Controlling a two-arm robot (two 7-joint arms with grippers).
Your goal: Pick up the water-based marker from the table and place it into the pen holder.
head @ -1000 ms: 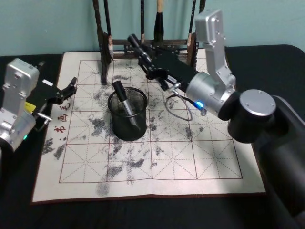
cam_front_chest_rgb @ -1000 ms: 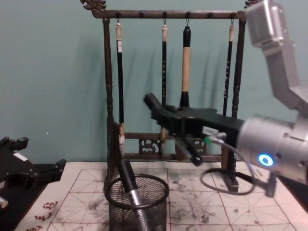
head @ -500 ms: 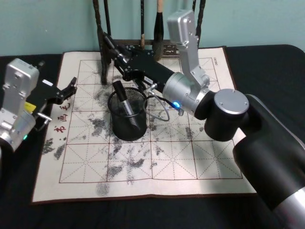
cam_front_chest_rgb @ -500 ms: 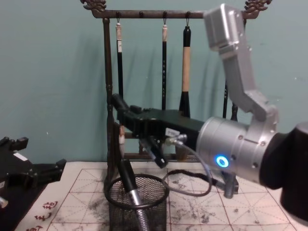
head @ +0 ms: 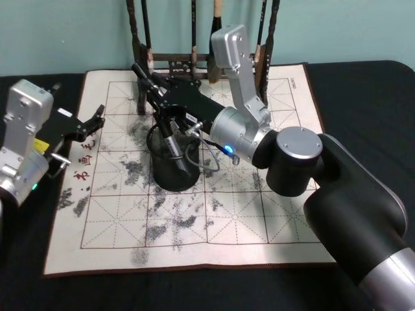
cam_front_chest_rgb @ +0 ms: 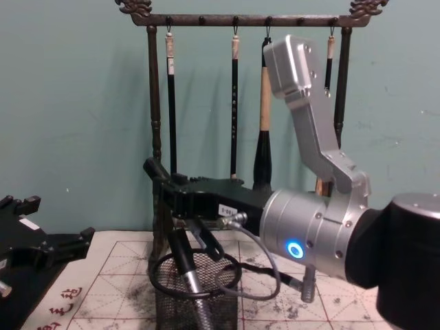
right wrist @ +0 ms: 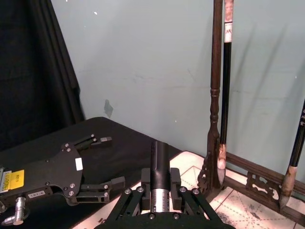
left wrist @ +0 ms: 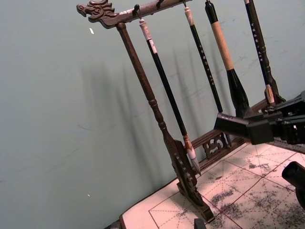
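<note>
My right gripper (head: 154,87) is shut on the water-based marker (head: 140,71), a black cylinder that juts out past the fingers (right wrist: 160,164). It hovers just above and behind the back rim of the pen holder (head: 174,170), a black wire-mesh cup on the ink-stained mat (head: 259,214). From the chest view the held marker (cam_front_chest_rgb: 154,170) sits above the cup's rim (cam_front_chest_rgb: 227,282). Another pen (head: 168,137) with a black cap and silver barrel leans inside the cup (cam_front_chest_rgb: 184,256). My left gripper (head: 91,123) rests open at the mat's left edge.
A tall brown wooden rack (cam_front_chest_rgb: 155,130) hung with calligraphy brushes (cam_front_chest_rgb: 265,96) stands right behind the cup, close to my right gripper. A cable (cam_front_chest_rgb: 247,292) loops from the right wrist down beside the cup. Dark tabletop (head: 363,91) surrounds the mat.
My right arm has swung left with the marker, from right of the cup to just above its back rim. The left arm has stayed still.
</note>
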